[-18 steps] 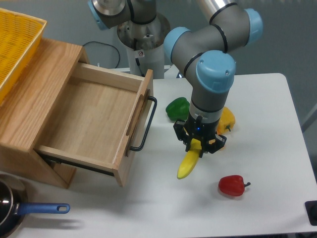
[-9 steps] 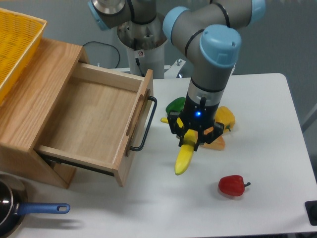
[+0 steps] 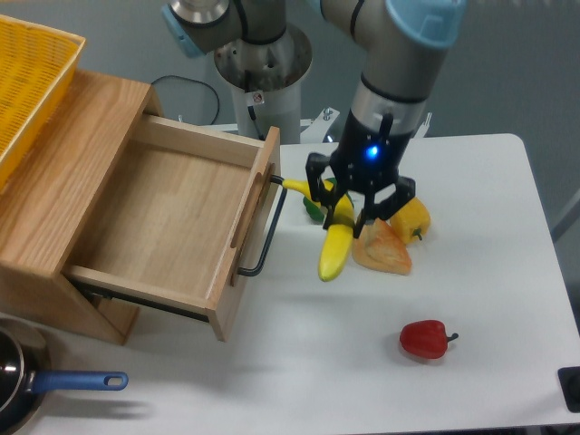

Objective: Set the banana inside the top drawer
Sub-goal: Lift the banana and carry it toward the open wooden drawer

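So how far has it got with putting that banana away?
Done: the top drawer stands pulled open and empty, and the claw has gripped the banana and holds it above the white table. In hand: the banana hangs just right of the drawer's handle. Left: carry it over the drawer, lower it in and let go.

So the top drawer (image 3: 172, 213) is pulled wide open and its bare floor is open from above. Between it and the gripper (image 3: 356, 217), which is clamped on the banana (image 3: 333, 246), sit the raised drawer front and the black bar handle (image 3: 268, 227) sticking out rightward. Close around the gripper: green pepper (image 3: 314, 205) behind, bread slice (image 3: 384, 250) and yellow pepper (image 3: 413, 217) to its right. The red pepper (image 3: 424, 339) sits lower right, well apart. Open table (image 3: 507, 236) at far right.
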`<act>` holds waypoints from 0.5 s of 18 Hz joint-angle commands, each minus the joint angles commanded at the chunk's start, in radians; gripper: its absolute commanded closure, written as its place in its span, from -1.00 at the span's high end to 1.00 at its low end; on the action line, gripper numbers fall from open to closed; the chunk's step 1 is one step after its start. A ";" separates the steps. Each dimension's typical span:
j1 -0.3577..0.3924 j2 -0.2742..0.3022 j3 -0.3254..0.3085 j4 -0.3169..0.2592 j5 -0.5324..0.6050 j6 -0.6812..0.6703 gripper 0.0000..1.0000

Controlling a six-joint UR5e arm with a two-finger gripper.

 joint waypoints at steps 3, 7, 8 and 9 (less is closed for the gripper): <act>0.000 0.029 -0.003 -0.009 -0.038 -0.024 -0.26; -0.011 0.067 -0.015 -0.043 -0.060 -0.037 -0.26; -0.020 0.072 -0.020 -0.045 -0.060 -0.037 -0.26; -0.032 0.080 -0.026 -0.045 -0.060 -0.037 -0.26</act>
